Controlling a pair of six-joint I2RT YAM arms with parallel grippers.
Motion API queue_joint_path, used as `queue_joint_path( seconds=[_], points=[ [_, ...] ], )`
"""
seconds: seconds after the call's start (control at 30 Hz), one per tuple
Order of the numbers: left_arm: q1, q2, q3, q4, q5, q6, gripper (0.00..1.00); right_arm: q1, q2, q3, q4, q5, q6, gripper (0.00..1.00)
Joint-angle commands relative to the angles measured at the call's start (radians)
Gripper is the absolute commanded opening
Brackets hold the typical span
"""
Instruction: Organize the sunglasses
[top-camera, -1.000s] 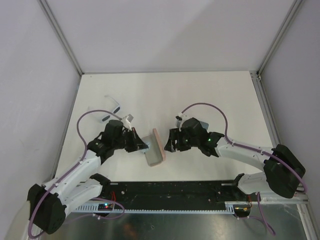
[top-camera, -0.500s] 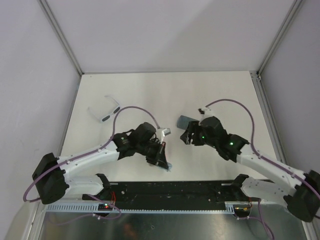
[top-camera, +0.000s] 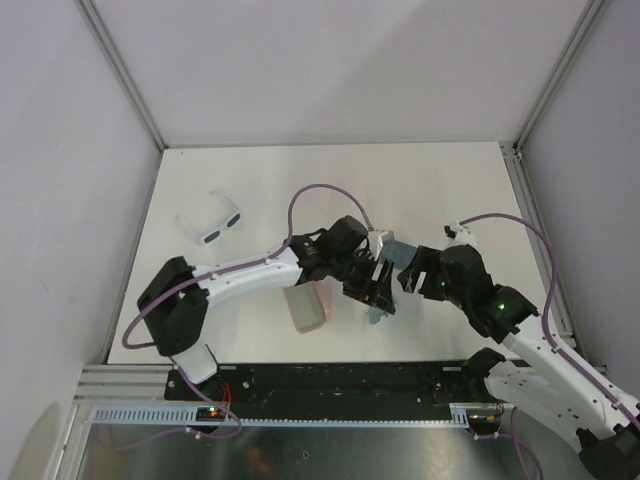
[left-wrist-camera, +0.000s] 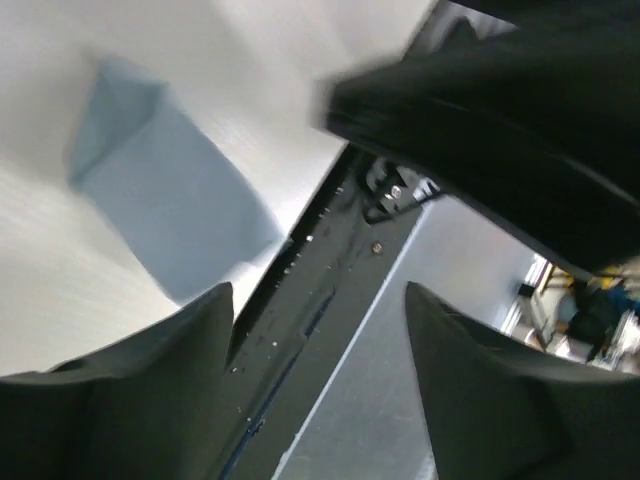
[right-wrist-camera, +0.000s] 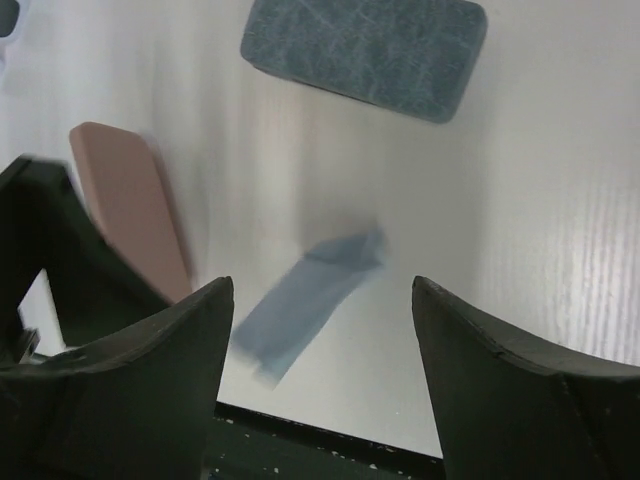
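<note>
A white-framed pair of sunglasses (top-camera: 222, 222) with dark lenses lies unfolded at the far left of the table, far from both grippers. My left gripper (top-camera: 383, 293) (left-wrist-camera: 318, 295) reaches across to the right of centre, open, with nothing between its fingers. My right gripper (top-camera: 408, 281) (right-wrist-camera: 322, 290) faces it closely from the right, also open and empty. A folded light blue cloth (top-camera: 377, 314) (left-wrist-camera: 170, 210) (right-wrist-camera: 305, 305) is falling just below both grippers, near the front edge.
A pink case (top-camera: 310, 305) (right-wrist-camera: 130, 200) lies under the left forearm, left of the cloth. A grey-blue case (top-camera: 400, 250) (right-wrist-camera: 365, 50) sits just behind the two grippers. The black rail (top-camera: 350, 385) runs along the table's front edge.
The left arm swung from the left side to right of centre; its gripper went from shut to open, and the blue cloth now falls free. The right gripper drew back to the right.
</note>
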Motion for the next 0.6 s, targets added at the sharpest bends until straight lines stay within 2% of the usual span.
queue_joint_path(
  seconds=[0.0,0.07,0.17,0.27,0.43,0.57],
  points=[
    [0.086,0.053,-0.022,0.053,-0.094,0.015,0.82,-0.009,-0.026,-0.009,-0.082,0.050,0.010,0.77],
    [0.135,0.048,-0.046,0.075,-0.125,0.020,0.86,-0.009,-0.023,-0.022,-0.090,0.050,0.014,0.76],
    [0.170,0.025,-0.059,0.081,-0.144,0.046,0.86,-0.009,-0.022,-0.039,-0.092,0.048,0.022,0.67],
    [0.152,0.016,-0.067,0.082,-0.133,0.056,0.82,-0.011,-0.015,-0.058,-0.081,0.045,0.033,0.60],
    [0.081,0.005,-0.117,0.082,-0.203,0.051,0.74,-0.032,0.046,-0.105,-0.022,-0.008,0.052,0.43],
    [0.040,-0.006,-0.150,0.082,-0.255,0.038,0.64,-0.037,0.096,-0.160,0.071,-0.067,0.057,0.37]
  ],
)
